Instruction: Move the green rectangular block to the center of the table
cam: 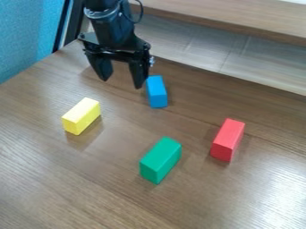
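The green rectangular block point(161, 160) lies on the brown wooden table point(78, 188), below the middle of the view, its long side running diagonally from lower left to upper right. My gripper point(122, 84) hangs over the back of the table at the upper left, well away from the green block. Its two fingers are spread apart with nothing between them, and the one on the right in the view is just left of a blue block.
A blue block point(156, 91) stands close to the gripper, to its right in the view. The yellow block point(82, 116) is on the left, the red block point(227, 140) on the right. Behind the table's far edge runs a wooden ledge point(239, 24); a blue panel point(27, 36) borders the upper left.
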`<state>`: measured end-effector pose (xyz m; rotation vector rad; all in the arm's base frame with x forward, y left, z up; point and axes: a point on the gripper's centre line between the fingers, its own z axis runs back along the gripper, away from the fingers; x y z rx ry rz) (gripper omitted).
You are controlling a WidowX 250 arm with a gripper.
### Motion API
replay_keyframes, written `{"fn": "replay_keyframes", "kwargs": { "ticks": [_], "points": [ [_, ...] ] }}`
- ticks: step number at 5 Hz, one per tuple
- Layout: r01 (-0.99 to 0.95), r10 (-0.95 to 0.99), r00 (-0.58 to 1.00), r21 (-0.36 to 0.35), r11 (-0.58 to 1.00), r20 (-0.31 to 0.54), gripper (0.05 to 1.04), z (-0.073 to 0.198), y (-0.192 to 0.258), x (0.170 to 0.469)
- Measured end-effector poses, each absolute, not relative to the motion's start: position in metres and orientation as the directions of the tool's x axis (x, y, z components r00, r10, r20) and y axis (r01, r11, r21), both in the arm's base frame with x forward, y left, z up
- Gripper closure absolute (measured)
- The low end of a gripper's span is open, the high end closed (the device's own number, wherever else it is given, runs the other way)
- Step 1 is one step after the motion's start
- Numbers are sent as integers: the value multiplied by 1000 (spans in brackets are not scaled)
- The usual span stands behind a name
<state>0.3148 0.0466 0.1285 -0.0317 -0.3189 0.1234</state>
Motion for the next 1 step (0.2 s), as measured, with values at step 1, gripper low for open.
{"fn": "replay_keyframes", "kwargs": {
  "ticks": [1],
  "points": [
    [-132,144,956,-66,989,257,83,125,55,321]
  ]
}}
